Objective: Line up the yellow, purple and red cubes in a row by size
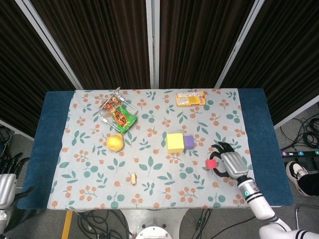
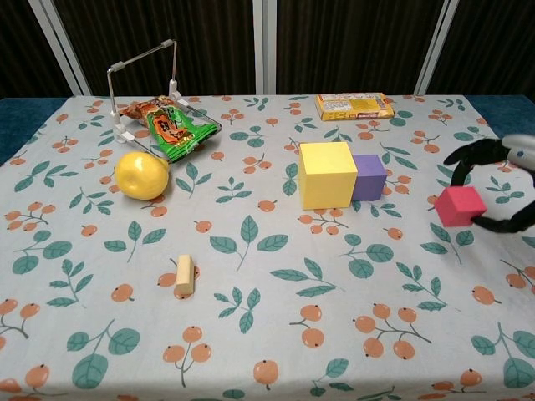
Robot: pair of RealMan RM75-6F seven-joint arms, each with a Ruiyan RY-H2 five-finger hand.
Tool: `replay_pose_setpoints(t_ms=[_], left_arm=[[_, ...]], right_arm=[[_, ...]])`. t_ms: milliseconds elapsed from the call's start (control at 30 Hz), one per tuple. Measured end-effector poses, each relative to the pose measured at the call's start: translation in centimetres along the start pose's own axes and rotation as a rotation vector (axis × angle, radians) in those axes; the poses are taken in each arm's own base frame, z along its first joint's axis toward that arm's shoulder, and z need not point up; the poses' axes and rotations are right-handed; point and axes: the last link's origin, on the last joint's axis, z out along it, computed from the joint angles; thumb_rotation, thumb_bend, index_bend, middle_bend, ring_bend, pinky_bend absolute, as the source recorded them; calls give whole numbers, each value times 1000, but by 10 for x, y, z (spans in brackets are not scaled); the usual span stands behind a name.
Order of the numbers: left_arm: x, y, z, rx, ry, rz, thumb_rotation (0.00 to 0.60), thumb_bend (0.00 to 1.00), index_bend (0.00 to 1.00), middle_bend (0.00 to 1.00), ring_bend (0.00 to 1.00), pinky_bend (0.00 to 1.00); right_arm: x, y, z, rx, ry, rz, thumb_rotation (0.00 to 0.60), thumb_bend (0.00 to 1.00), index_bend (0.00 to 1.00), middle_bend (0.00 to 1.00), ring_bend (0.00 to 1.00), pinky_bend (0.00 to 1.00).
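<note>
A big yellow cube (image 1: 175, 142) (image 2: 327, 174) stands near the middle of the table, with a smaller purple cube (image 1: 189, 142) (image 2: 369, 176) touching its right side. My right hand (image 1: 230, 164) (image 2: 501, 184) holds the small red cube (image 1: 211, 164) (image 2: 459, 205) above the cloth, to the right of the purple cube and apart from it. At the bottom left edge of the head view my left hand (image 1: 7, 179) hangs beside the table with fingers spread and nothing in it.
A yellow lemon (image 2: 141, 175), a wire rack (image 2: 146, 83) with snack packets (image 2: 171, 127), an orange box (image 2: 354, 105) at the back and a small wooden block (image 2: 185, 274) lie on the floral cloth (image 2: 251, 334).
</note>
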Motion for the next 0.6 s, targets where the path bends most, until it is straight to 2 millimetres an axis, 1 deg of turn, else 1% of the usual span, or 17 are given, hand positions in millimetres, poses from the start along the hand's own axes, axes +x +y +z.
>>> replay_pose_setpoints(t_ms=[100, 167, 267, 333, 433, 600], left_arm=[[0, 0, 0, 1, 1, 1, 600, 47, 242, 193, 164, 146], [0, 0, 0, 3, 0, 2, 600, 48, 242, 193, 164, 146], [0, 0, -1, 5, -4, 5, 600, 48, 242, 192, 164, 146], [0, 0, 0, 7, -5, 7, 600, 48, 242, 192, 164, 146], [0, 1, 0, 7, -7, 9, 600, 48, 242, 193, 164, 146], [0, 0, 1, 10, -11, 10, 600, 48, 242, 193, 163, 145]], right_arm=[[14, 10, 19, -48, 15, 6, 600, 283, 504, 122, 0, 13], [19, 16, 31, -75, 14, 2, 600, 283, 503, 122, 0, 14], [23, 20, 51, -100, 9, -2, 600, 282, 499, 122, 0, 14], [22, 18, 63, -105, 2, -5, 600, 281, 495, 121, 0, 14], [20, 12, 81, -100, -4, -17, 600, 254, 482, 120, 0, 10], [12, -5, 105, -85, -21, -18, 600, 222, 460, 115, 0, 1]])
